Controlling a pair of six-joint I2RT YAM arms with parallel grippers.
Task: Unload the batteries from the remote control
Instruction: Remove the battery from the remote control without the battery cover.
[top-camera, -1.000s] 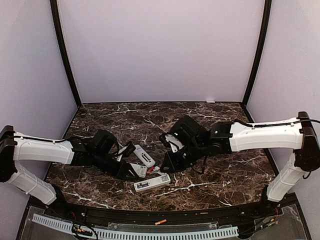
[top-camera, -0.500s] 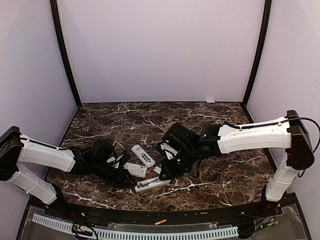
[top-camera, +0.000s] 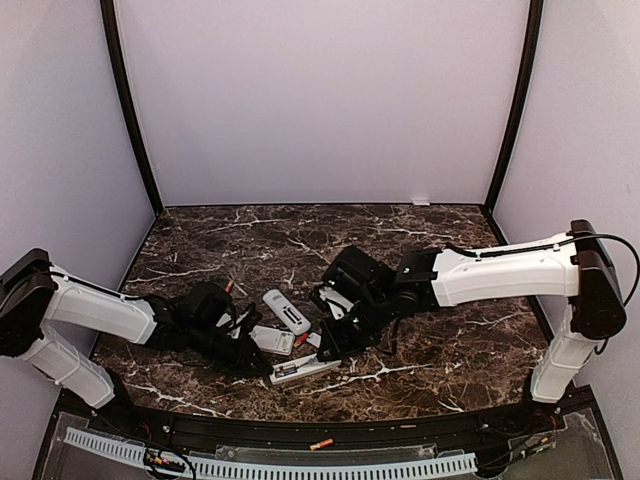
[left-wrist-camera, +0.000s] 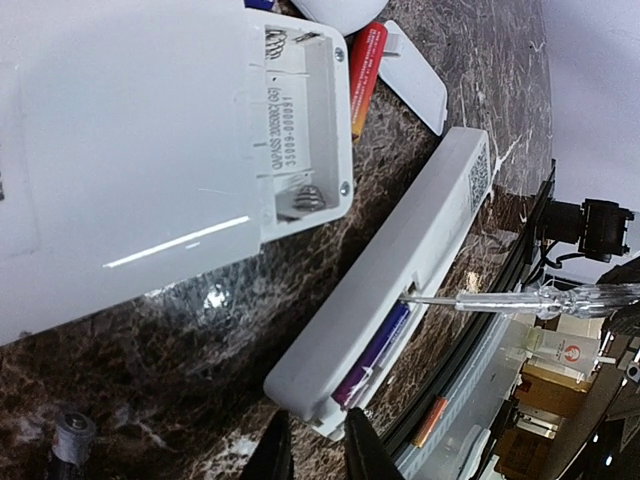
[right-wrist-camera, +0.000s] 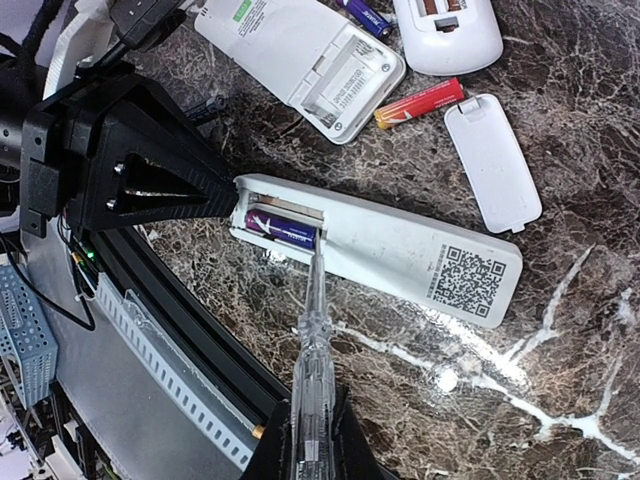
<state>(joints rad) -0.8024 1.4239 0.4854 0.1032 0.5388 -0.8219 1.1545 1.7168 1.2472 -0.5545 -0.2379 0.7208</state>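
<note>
Right wrist view, right tool (right-wrist-camera: 312, 442) pinched clear screwdriver (right-wrist-camera: 311, 345), tip at purple battery (right-wrist-camera: 280, 228) seated in open remote (right-wrist-camera: 400, 245) on table (right-wrist-camera: 560, 330), red battery (right-wrist-camera: 418, 103) lay loose nearby, left tool (left-wrist-camera: 318, 448) at remote's end, its state indeterminate

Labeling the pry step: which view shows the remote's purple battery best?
Right wrist: purple battery lies exposed in the open remote, screwdriver tip at its end. Left wrist shows it obliquely, partly behind the bay wall. Top external: too small.
</note>
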